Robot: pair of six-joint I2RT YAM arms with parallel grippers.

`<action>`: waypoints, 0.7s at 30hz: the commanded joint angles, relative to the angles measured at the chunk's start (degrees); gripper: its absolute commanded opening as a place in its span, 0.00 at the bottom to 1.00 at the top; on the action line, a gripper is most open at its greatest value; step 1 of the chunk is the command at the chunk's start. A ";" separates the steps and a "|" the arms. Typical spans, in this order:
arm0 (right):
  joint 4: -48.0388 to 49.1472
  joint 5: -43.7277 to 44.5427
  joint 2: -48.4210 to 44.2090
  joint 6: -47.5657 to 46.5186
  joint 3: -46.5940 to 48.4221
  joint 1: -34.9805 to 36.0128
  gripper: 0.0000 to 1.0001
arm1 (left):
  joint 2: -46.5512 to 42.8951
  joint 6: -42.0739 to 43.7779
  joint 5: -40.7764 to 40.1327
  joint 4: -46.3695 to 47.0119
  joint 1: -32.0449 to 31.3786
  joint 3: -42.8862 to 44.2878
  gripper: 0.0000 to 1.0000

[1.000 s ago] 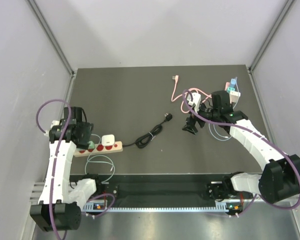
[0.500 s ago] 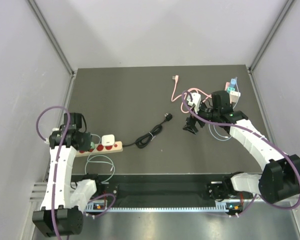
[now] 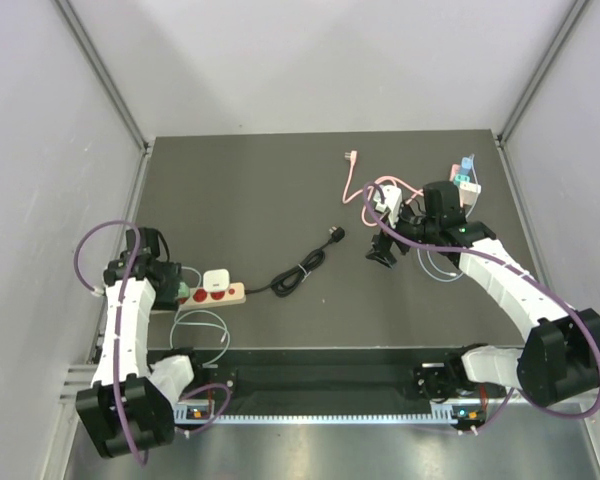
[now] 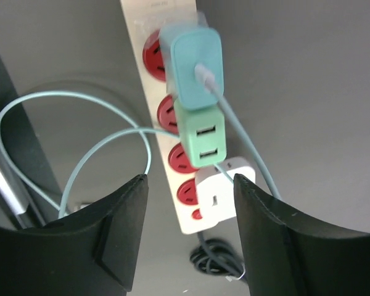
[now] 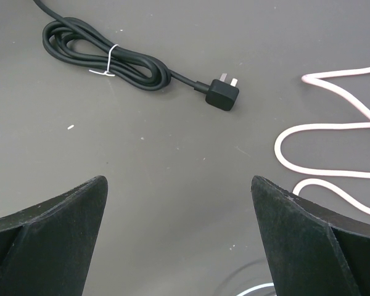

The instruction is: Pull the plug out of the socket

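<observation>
1. So far nothing has come out: in the left wrist view the power strip carries three seated bodies, a teal plug with a pale cable, a green adapter just below it, and a white adapter nearest the camera.
2. I cannot tell which of the three the task means. Each looks pressed flush into its red socket.
3. From above, the strip lies on the dark worktop at the left near edge, and its black cord trails off coiled toward the middle.
4. The left pincer is released, its two fingers spread wide to either side of the strip and grasping nothing. It hovers over the green adapter's end, apart from every plug.
5. The right pincer is likewise released and empty, well apart from the strip on the far right side. Only bare worktop, the cord's loose black plug and a pink cable lie beneath it.
6. My judgement: the task is at the approach step, with the whole pull left to do.
7. What remains is lowering the left pincer around one plug body, clenching on it, and drawing it straight out, perhaps with the strip pinned down so it does not lift along.
</observation>
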 commanded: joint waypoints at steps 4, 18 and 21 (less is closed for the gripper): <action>2.43 -0.38 0.69 -0.84 1.01 0.72 1.00 | 2.41 0.22 2.56 8.56 3.65 -3.06 0.64; 2.34 -0.38 1.49 -1.28 1.63 0.72 1.00 | 10.76 0.30 3.71 14.63 6.56 -4.73 0.61; 2.34 -0.21 1.31 -1.37 1.54 0.72 1.00 | 11.81 0.83 3.10 15.16 6.64 -4.47 0.56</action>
